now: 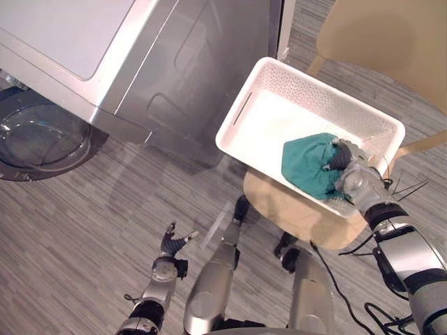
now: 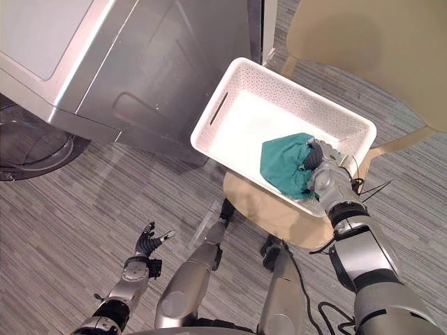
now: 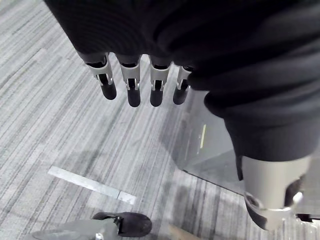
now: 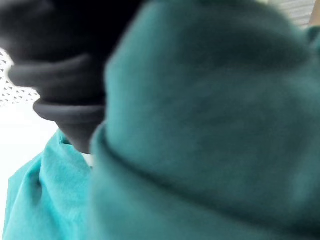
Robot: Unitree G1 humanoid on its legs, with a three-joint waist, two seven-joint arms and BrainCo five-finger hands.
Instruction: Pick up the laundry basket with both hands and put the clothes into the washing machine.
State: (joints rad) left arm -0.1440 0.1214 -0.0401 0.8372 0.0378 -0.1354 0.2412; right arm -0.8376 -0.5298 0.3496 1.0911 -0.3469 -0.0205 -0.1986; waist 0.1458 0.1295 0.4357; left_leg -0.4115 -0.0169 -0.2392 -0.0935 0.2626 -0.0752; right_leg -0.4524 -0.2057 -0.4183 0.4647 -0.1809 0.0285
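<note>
right hand (image 1: pixel 342 160) on teal cloth (image 1: pixel 306 166) by basket (image 1: pixel 314 91) rim.

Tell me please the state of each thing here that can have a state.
laundry basket, standing on a beige chair, holding one cloth.
teal cloth, crumpled in the basket, under the right hand.
washing machine, door open or shut unclear.
left hand, open, empty, above the floor.
right hand, on the cloth, grip unclear.
</note>
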